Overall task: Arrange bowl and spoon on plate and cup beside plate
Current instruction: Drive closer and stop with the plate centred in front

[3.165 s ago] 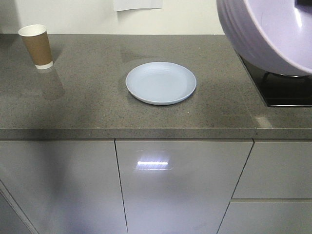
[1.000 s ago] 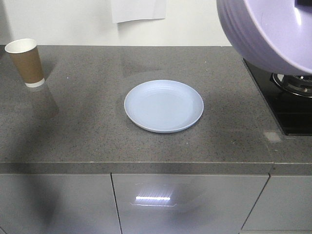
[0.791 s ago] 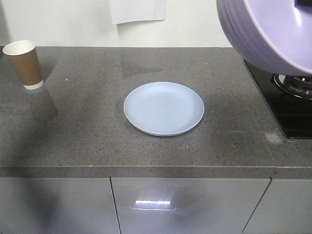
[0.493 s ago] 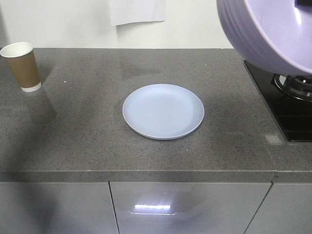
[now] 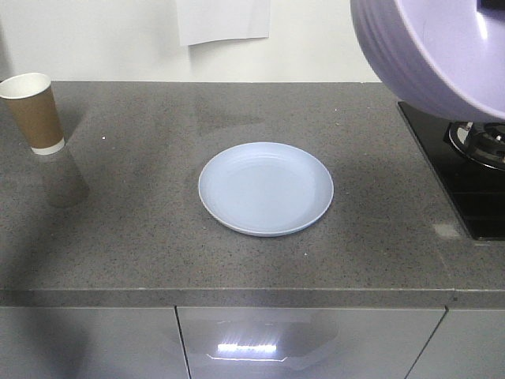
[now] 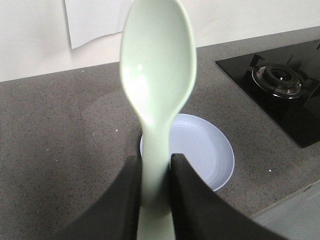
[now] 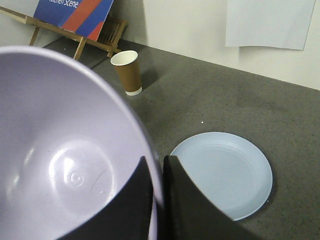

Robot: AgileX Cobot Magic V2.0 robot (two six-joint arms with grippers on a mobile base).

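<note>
The light blue plate point(image 5: 266, 189) lies bare in the middle of the grey counter, also seen as plate point(image 6: 205, 150) and plate point(image 7: 225, 172). My left gripper point(image 6: 156, 162) is shut on the handle of the mint spoon point(image 6: 157, 75), held upright above the counter near the plate. My right gripper point(image 7: 156, 167) is shut on the rim of the lavender bowl point(image 7: 60, 150), held in the air; the bowl point(image 5: 442, 55) fills the front view's top right. The brown paper cup point(image 5: 33, 112) stands upright at the far left, also seen as cup point(image 7: 127, 72).
A black gas hob point(image 5: 473, 170) with a burner point(image 6: 278, 80) sits at the counter's right end. A white paper sheet point(image 5: 222, 20) hangs on the wall behind. Cabinet fronts point(image 5: 308, 343) run below the counter edge. A wooden stand with a blue sign point(image 7: 70, 15) is far left.
The front view has crept forward: plate and cup sit lower in frame and more hob shows. The bowl keeps its place in the top right corner.
</note>
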